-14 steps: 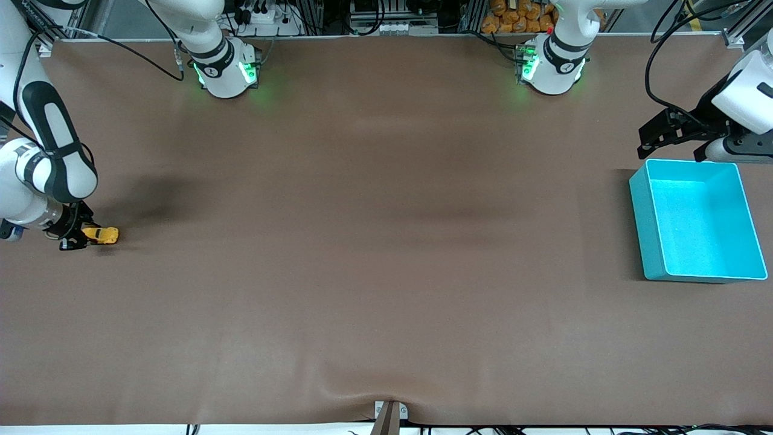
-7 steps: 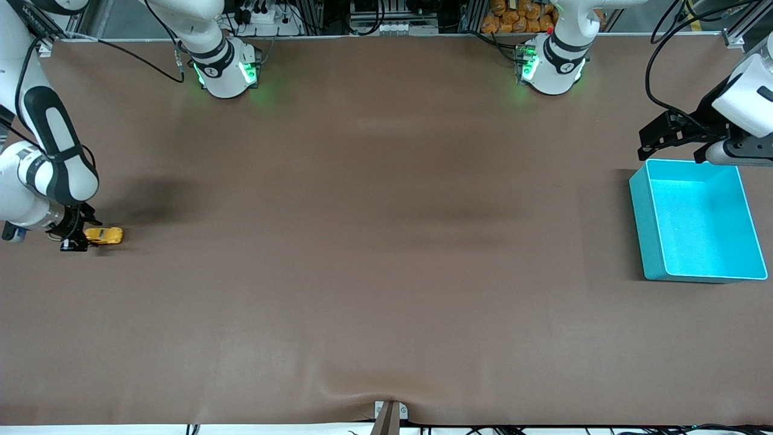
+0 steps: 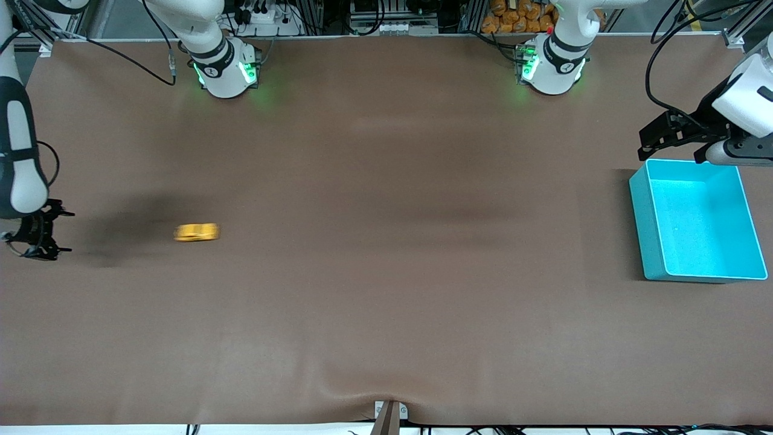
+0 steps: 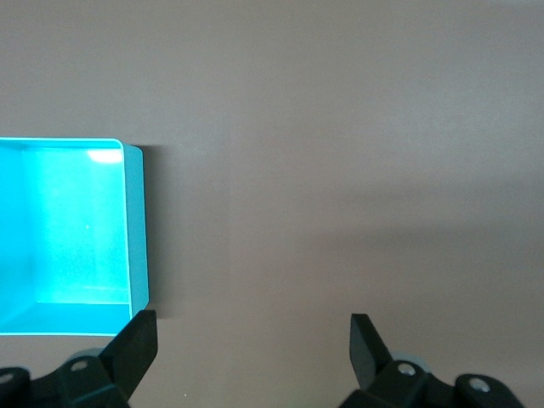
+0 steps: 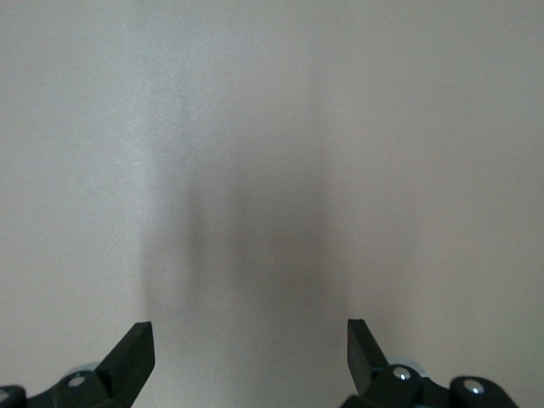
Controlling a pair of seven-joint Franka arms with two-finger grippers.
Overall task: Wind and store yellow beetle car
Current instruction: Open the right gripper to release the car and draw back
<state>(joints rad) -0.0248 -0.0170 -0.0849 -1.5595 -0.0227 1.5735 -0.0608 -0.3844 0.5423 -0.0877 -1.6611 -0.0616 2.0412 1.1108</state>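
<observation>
The yellow beetle car (image 3: 197, 232) is a blurred yellow streak on the brown table, free of both grippers, toward the right arm's end. My right gripper (image 3: 37, 237) stands open and empty at that end of the table, apart from the car; its wrist view shows only bare table between the fingers (image 5: 136, 350). My left gripper (image 3: 655, 138) is open and empty over the table beside the turquoise bin (image 3: 644, 211), at the left arm's end. In the left wrist view the bin (image 4: 136, 229) lies beside the open gripper (image 4: 252, 350).
The bin's inside shows nothing in it. The two arm bases (image 3: 226, 69) (image 3: 551, 66) stand along the table's edge farthest from the front camera. A small bracket (image 3: 389, 414) sits at the nearest edge.
My right gripper opened, let go of the car and drew back toward the table's end. The car ran off across the table toward the left arm's end. The left arm stayed still.
</observation>
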